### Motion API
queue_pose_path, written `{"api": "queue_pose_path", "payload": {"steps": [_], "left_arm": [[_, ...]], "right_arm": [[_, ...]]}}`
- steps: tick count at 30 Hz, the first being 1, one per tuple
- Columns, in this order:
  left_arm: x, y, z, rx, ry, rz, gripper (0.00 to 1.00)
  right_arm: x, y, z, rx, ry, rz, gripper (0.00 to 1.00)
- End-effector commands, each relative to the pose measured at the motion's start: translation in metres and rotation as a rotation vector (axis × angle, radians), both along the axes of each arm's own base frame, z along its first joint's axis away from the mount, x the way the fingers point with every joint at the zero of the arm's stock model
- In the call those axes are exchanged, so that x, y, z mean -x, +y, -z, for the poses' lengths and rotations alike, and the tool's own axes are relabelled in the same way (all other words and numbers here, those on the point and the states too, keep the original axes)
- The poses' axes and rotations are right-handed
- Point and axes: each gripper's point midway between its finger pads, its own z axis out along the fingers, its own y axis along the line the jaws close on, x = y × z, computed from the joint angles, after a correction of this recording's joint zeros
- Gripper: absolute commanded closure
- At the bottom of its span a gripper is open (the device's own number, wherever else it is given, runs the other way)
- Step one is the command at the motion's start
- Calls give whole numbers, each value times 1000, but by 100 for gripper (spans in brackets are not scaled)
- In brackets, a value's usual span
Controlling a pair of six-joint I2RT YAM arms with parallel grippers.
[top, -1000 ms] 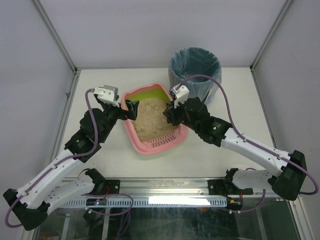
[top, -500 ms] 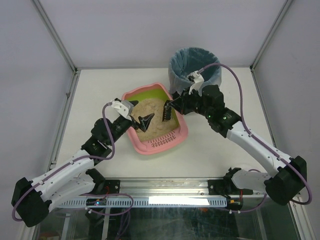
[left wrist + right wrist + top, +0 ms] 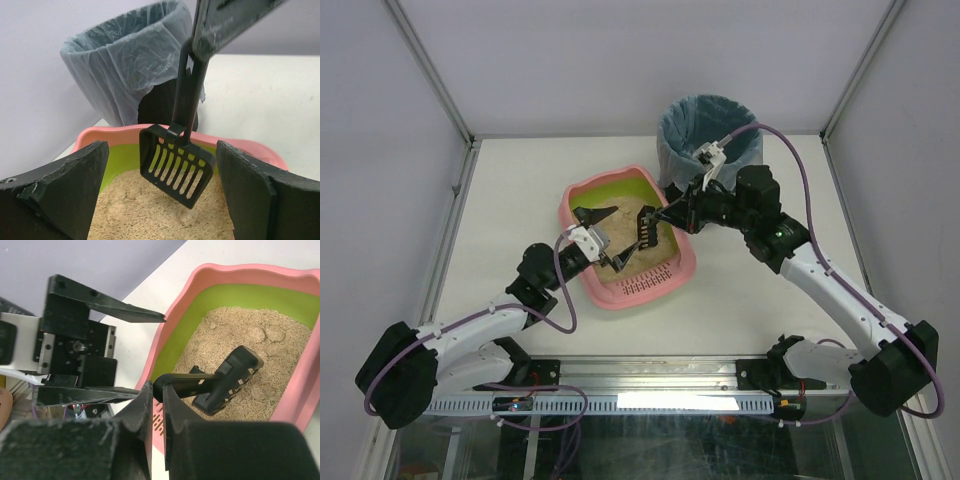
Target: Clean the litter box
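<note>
1. The shallow pink plastic litter box (image 3: pixel 645 290), with rounded corners, a lime-green inner wall and a slotted pink ledge at its near end, sits slightly turned at the middle of the white table (image 3: pixel 515 195) and holds beige sandy litter
2. A round black bin (image 3: pixel 710 130) lined with a pale blue bag stands just beyond the litter box's far right corner; whether the two touch cannot be told
3. The right gripper (image 3: pixel 671 216) reaches in over the far right rim, clenched on the handle of a small black slotted plastic scoop (image 3: pixel 645 232); the right wrist view shows the handle pinched tight between its two fingers
4. The scoop's head hangs tilted, well above the litter in the right half of the litter box
5. The left gripper (image 3: pixel 616 238) comes in from the near left and hovers above the litter, jaws spread wide with nothing grasped; it faces the scoop and is apart from it
6. The litter lies uneven, with a couple of rounded lumps (image 3: pixel 274 333) near one end
</note>
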Motion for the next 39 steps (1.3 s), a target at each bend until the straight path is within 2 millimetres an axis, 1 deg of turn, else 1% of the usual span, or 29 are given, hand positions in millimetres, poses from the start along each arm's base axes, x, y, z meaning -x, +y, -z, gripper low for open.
{"api": "queue_pose_path", "payload": {"steps": [1, 3, 7, 10, 13, 16, 20, 25, 29, 31, 32, 34, 37, 38, 39], "left_arm": [[2, -15, -29, -43, -214, 62, 9], [1, -22, -25, -72, -219, 87, 10], [-1, -29, -27, -66, -225, 131, 14], [1, -33, -35, -41, -239, 168, 19], [3, -36, -37, -45, -245, 195, 28], [3, -42, -32, -76, -241, 223, 34], [-3, -45, -17, -117, -211, 230, 40], [-11, -43, -7, -139, -181, 218, 47], [-19, -40, -6, -141, -162, 207, 50], [-20, -40, -9, -131, -164, 208, 56], [-20, -40, -12, -124, -165, 208, 61], [-21, -40, -15, -109, -161, 205, 74], [-22, -39, -22, -80, -159, 194, 92], [-22, -38, -23, -78, -157, 190, 99], [-23, -37, -25, -76, -157, 183, 100]], "right_arm": [[14, 0, -48, -34, -152, -95, 100], [16, 0, -53, -37, -168, -110, 100], [19, 3, -56, -45, -178, -144, 100], [21, 6, -54, -42, -177, -178, 100], [22, 9, -54, -44, -178, -204, 100], [24, 10, -55, -45, -179, -219, 100], [27, 12, -59, -53, -181, -243, 100], [31, 12, -63, -57, -183, -267, 100], [35, 12, -66, -61, -184, -280, 100], [35, 12, -65, -60, -181, -282, 100], [35, 12, -63, -57, -177, -284, 100], [34, 12, -60, -49, -168, -278, 100], [26, 10, -54, -27, -161, -232, 100], [22, 8, -53, -16, -160, -204, 94], [18, 6, -53, -7, -162, -177, 90]]}}
